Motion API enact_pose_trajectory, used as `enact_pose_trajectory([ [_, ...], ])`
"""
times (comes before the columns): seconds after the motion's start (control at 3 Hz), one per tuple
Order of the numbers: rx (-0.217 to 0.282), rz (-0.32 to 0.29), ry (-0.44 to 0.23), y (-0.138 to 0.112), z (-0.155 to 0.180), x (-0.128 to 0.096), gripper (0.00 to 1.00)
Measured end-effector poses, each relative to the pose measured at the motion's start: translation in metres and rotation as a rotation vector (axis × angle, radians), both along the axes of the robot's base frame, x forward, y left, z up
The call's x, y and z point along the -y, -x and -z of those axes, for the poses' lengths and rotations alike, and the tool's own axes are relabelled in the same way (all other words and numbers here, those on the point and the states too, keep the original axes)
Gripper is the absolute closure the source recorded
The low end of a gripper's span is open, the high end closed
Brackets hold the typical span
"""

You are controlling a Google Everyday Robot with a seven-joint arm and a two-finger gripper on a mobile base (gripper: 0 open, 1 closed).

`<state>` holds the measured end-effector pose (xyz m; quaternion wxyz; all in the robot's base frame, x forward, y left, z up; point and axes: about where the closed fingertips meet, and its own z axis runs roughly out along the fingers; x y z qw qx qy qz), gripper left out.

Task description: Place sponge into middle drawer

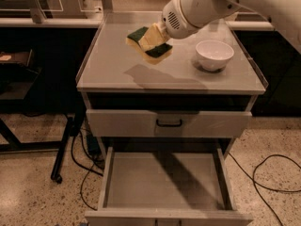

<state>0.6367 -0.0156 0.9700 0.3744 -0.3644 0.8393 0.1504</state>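
Note:
My gripper (151, 40) is shut on the sponge (146, 44), pale yellow foam with a dark green face, and holds it in the air above the left-middle of the cabinet top (113, 65). The sponge is tilted and casts a shadow on the top below it. The middle drawer (164, 180) is pulled open at the bottom of the view, a wide shallow grey tray with a bare floor. It lies well below and in front of the gripper.
A white bowl (214, 54) stands on the right of the cabinet top. The upper drawer (168, 123) with a dark handle is shut. Cables (268, 182) lie on the floor at the right, and a dark table leg (63, 149) stands at the left.

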Motion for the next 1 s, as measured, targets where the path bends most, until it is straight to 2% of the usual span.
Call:
enact_pose_trajectory([
  [0.33,0.014,-0.012,-0.001,0.009,-0.005,0.004,1.0],
  [0.67,0.0,0.015,-0.002,0.018,0.0,0.009,1.0],
  [1.0,-0.121,0.129,0.007,0.052,0.058,0.036,1.0],
])
